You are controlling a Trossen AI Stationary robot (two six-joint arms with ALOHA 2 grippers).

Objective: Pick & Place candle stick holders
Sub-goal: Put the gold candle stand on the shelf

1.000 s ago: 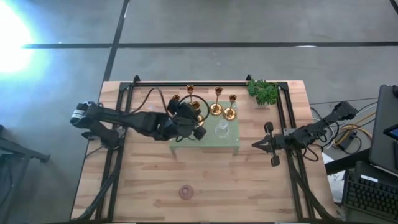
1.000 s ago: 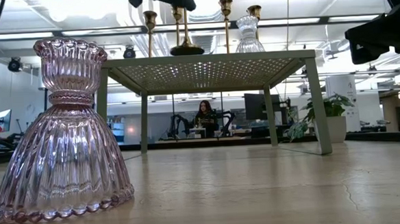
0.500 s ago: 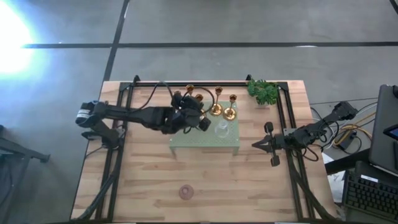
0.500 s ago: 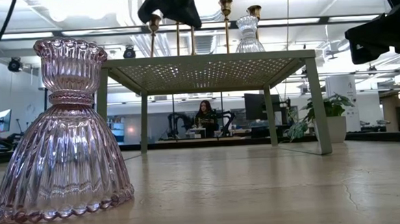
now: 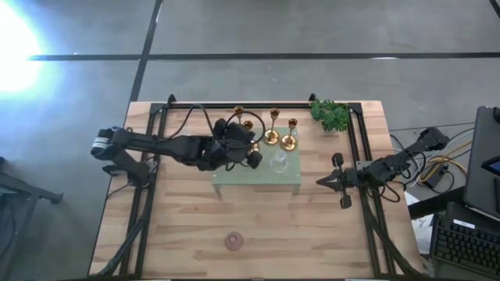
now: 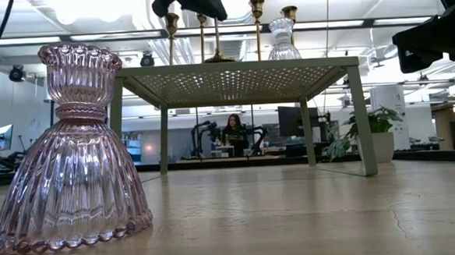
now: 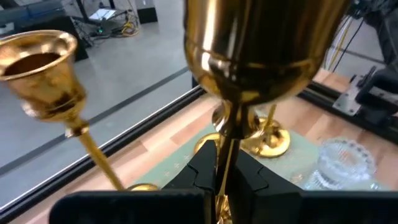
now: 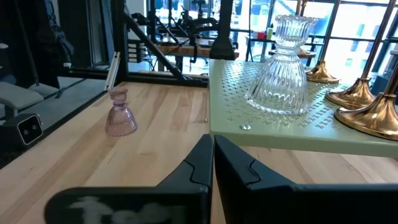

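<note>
The left gripper (image 5: 234, 144), clamped on 1 brass holder's (image 7: 264, 46) stem over the tray's (image 5: 262, 178) far left, should lower it upright before releasing. The right gripper (image 5: 322, 182) waits with fingers together at the table's right.

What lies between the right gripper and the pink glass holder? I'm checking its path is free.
Only bare wooden tabletop. In the right wrist view, the pink glass holder stands alone beyond the shut right gripper, beside the green tray, not behind it.
</note>
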